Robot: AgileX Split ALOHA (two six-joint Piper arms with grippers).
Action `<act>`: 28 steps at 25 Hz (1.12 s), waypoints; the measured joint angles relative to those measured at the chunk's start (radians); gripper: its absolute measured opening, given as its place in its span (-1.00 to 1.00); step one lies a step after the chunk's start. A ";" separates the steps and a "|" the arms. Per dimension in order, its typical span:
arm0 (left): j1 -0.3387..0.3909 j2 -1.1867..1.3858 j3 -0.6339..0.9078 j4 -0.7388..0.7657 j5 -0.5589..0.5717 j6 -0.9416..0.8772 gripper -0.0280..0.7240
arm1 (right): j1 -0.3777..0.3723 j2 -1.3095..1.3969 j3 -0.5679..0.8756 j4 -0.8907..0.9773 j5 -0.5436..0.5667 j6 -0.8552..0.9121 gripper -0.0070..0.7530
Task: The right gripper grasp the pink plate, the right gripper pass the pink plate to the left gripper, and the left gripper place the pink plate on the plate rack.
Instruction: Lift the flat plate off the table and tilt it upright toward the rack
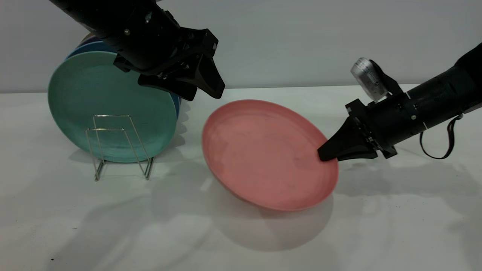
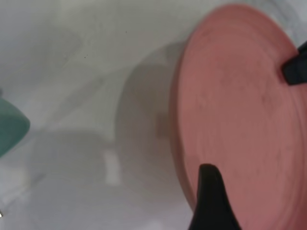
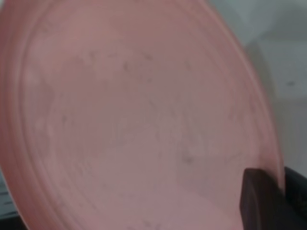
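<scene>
round salmon-pink matte plate [image 1: 269, 154], tilted above the white worktop [image 1: 376, 226], its right rim pinched by the right gripper [image 1: 325, 153], its far rim just below the left gripper [image 1: 205, 88], whose jaws stand spread, silver wire plate rack [image 1: 120, 146] beyond.

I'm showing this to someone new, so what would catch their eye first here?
Probably the pink plate, tilted up off the table at centre, pinched at its right rim by the right hand. Next, the left hand hovers above the plate's upper left edge, apart from it. Behind that, a teal-green plate stands upright in the plate rack at the left.
</scene>
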State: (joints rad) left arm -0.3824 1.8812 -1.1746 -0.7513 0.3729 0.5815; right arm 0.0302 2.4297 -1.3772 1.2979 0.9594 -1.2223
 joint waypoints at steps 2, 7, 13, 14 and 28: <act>0.000 0.000 0.000 0.006 0.011 0.000 0.44 | 0.003 0.000 0.000 0.000 0.005 -0.003 -0.93; 0.001 0.000 0.000 0.077 0.033 0.000 0.44 | 0.002 -0.004 -0.001 0.000 0.030 -0.025 -0.93; 0.001 0.005 0.000 0.091 0.015 -0.007 0.44 | 0.002 -0.045 -0.001 0.039 0.043 -0.081 -0.93; 0.001 0.010 0.000 0.090 0.006 -0.012 0.44 | 0.002 -0.050 -0.001 0.048 0.045 -0.085 -0.93; 0.001 0.102 0.000 -0.191 -0.079 -0.027 -0.10 | 0.002 -0.060 -0.001 0.126 0.082 -0.133 -0.93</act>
State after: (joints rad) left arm -0.3815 1.9835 -1.1746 -0.9421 0.2942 0.5548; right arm 0.0318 2.3697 -1.3780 1.4242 1.0412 -1.3551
